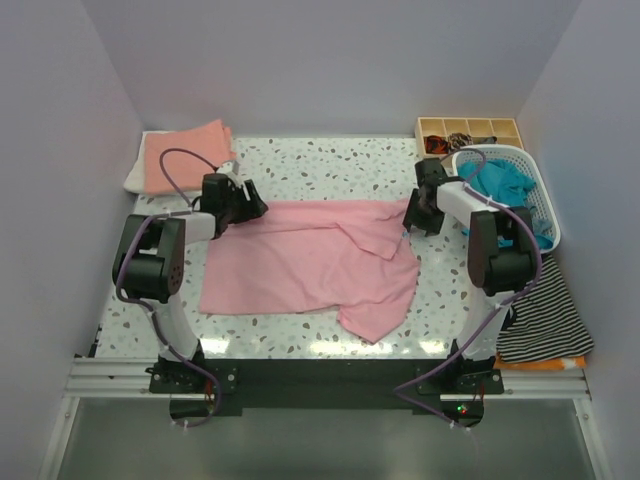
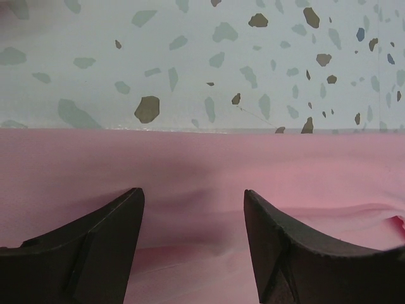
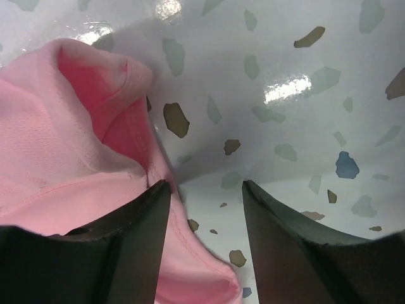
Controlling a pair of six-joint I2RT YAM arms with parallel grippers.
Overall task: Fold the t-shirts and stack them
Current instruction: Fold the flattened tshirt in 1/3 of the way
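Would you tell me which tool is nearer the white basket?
Right. The right tool sits just left of the white basket, at the right edge of the pink t-shirt; the left tool is across the table, at its left edge.

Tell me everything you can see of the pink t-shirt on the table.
The pink t-shirt is soft, thin knit, spread but rumpled across the middle of the speckled table. Its right side is folded over itself, one corner trailing toward the near edge. The left claw, open, rests on it near its far edge; the right claw, open, touches its far right corner.
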